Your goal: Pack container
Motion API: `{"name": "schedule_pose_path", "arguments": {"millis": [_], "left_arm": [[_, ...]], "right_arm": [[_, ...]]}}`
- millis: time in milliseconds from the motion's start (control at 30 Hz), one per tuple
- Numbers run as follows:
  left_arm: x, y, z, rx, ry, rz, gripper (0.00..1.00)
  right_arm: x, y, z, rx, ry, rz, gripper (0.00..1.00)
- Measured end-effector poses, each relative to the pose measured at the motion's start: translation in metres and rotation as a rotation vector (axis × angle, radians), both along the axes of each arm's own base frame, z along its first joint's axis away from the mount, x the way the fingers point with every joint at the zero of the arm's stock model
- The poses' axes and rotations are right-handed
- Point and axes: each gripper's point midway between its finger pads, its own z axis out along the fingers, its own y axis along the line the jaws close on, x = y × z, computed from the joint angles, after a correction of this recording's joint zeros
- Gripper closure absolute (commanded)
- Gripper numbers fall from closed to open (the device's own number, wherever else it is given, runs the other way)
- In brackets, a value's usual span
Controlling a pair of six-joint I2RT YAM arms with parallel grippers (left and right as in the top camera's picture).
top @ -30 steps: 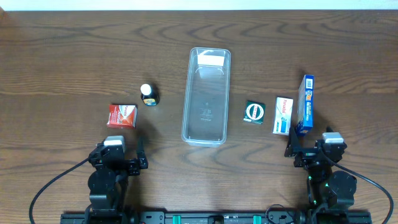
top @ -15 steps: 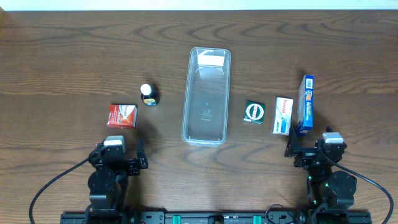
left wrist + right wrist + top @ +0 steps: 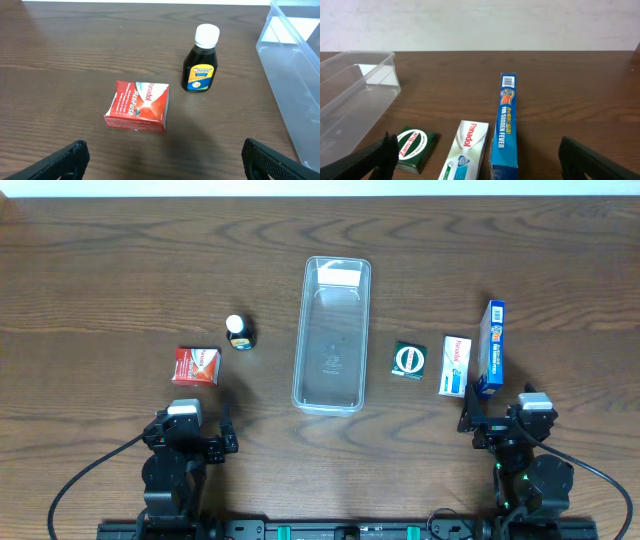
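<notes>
From overhead, we see the container [image 3: 332, 360] lying empty at the middle of the table [image 3: 120, 270]. A red box [image 3: 196, 366] and a small bottle [image 3: 238, 333] sit to its left. To its right are a green box [image 3: 408, 361], a white box [image 3: 455, 366] and a blue box [image 3: 492, 348]. Both arms wait at the near edge, so we judge that packing has not begun.

In the left wrist view, the left jaws are spread wide and hold nothing. The red box lies ahead, the bottle stands upright beyond it, and the container's wall [image 3: 295, 85] shows at the right. A careless reach past the box could tip the bottle.

In the right wrist view, the right jaws also gape wide and empty. The blue box stands on its narrow edge, tight beside the white box. Grabbing either could topple or drag its neighbour.
</notes>
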Motion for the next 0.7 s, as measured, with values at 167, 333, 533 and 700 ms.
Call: {"name": "schedule_pose_path", "arguments": {"millis": [167,333,533,700], "left_arm": [[0.0,-0.0001,-0.0001,0.0,0.0,0.0,0.02],[0.0,-0.0001,-0.0001,0.0,0.0,0.0,0.02],[-0.0001,-0.0001,-0.0002,0.0,0.001,0.0,0.02],[-0.0001,0.0,-0.0003,0.0,0.001,0.0,0.02]], "right_arm": [[0.0,0.0,0.0001,0.0,0.0,0.0,0.01],[0.0,0.0,0.0,0.0,0.0,0.0,0.01],[0.0,0.0,0.0001,0.0,0.0,0.0,0.01],[0.0,0.0,0.0001,0.0,0.0,0.0,0.01]]}}
